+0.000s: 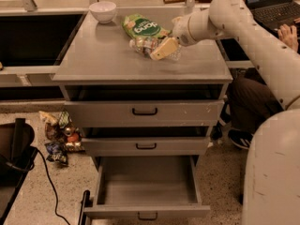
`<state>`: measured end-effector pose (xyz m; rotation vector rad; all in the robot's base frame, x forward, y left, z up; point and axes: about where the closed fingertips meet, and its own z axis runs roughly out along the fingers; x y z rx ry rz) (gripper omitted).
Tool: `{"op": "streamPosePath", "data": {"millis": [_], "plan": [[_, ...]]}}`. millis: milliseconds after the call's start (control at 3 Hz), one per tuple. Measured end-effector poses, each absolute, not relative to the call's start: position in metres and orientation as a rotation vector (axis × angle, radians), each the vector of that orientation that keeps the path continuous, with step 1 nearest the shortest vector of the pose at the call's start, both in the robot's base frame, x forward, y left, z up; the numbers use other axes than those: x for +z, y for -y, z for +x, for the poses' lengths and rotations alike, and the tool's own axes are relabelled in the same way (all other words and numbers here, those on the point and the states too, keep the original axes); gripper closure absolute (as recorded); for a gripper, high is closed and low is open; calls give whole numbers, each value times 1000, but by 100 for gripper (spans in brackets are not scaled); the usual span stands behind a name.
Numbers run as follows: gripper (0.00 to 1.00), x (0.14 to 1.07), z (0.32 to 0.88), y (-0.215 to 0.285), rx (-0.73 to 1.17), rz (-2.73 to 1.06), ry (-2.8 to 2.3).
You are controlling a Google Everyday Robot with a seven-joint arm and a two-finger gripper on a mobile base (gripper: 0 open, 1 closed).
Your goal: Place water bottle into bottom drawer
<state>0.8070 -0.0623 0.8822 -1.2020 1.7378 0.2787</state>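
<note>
The water bottle (144, 44) lies on its side on top of the grey cabinet (103, 55), just in front of a green snack bag. It is clear and crinkled with a reddish label. My gripper (161, 49) reaches in from the right and sits low over the bottle's right end, touching or nearly touching it. The bottom drawer (146, 212) is pulled out at floor level and holds nothing.
A green snack bag (139, 27) and a white bowl (103, 11) sit at the back of the cabinet top. The two upper drawers (145, 112) are in. Snack packets (58, 136) and a black cable lie on the floor at left. A seated person (253, 97) is at right.
</note>
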Motion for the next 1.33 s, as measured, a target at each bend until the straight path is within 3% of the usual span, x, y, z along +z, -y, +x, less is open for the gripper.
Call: {"op": "streamPosePath", "data": {"millis": [333, 1333], "plan": [[0, 870, 807, 52, 336, -1192, -1805], [66, 842, 806, 44, 431, -1178, -1938]]}}
